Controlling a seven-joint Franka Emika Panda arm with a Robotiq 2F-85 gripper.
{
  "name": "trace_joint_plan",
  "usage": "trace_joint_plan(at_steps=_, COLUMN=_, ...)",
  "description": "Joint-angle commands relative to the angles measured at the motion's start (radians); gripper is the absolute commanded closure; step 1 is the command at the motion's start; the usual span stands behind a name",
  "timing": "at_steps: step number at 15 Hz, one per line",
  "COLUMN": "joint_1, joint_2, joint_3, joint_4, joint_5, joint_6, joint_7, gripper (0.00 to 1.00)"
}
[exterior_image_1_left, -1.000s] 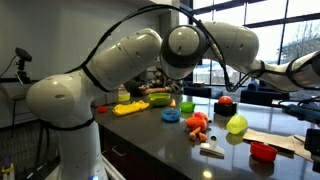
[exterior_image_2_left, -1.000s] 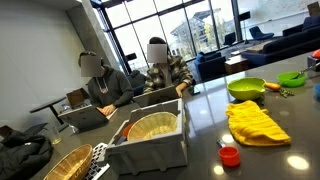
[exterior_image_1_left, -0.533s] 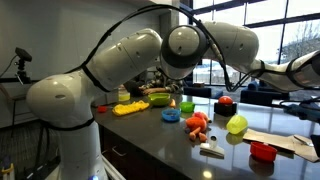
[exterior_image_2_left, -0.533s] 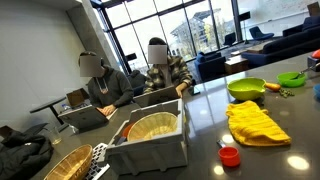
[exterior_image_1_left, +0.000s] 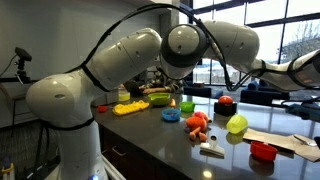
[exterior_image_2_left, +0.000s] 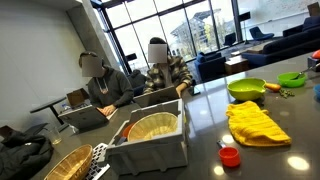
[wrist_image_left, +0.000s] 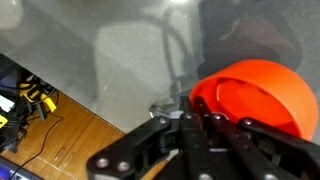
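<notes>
Likely gripper (wrist_image_left: 195, 118) is pinched shut on thin rim of orange bowl (wrist_image_left: 260, 95); edge-only grip, so bowl cld slip or tip onto slick table (wrist_image_left: 110, 60).

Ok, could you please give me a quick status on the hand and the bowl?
Hand shut, apparently on the rim of the orange bowl. Bowl sits on the grey table. A metal utensil close by in the wrist view.

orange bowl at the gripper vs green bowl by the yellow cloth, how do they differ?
Colour: the orange bowl is orange-red, the green bowl lime. Place: the orange bowl sits at the shut gripper near the table edge; the green bowl lies beyond the yellow cloth, no gripper in view. Both stand open side up.
</notes>
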Motion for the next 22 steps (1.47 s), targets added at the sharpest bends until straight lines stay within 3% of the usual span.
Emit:
trace_joint_plan(at_steps=1, joint_1=-0.004, joint_2=-0.007, joint_3=0.000, joint_4=-0.007, joint_5=0.005, joint_6=0.006, joint_7=0.003, gripper=0.98)
trace_joint_plan(at_steps=11, joint_1=-0.014, joint_2=-0.020, joint_3=0.006, joint_4=0.012, joint_5=0.012, joint_6=0.032, joint_7=-0.009, gripper=0.99)
trace_joint_plan(at_steps=12, joint_1=-0.013, joint_2=-0.019, joint_3=0.005, joint_4=0.012, joint_5=0.010, joint_6=0.030, joint_7=-0.009, gripper=0.71)
trace_joint_plan(at_steps=14, joint_1=-0.013, joint_2=-0.018, joint_3=0.005, joint_4=0.011, joint_5=0.010, joint_6=0.027, joint_7=-0.009, gripper=0.67)
trace_joint_plan(at_steps=22, joint_1=-0.008, joint_2=-0.009, joint_3=0.002, joint_4=0.014, joint_5=0.004, joint_6=0.021, joint_7=-0.002, gripper=0.12)
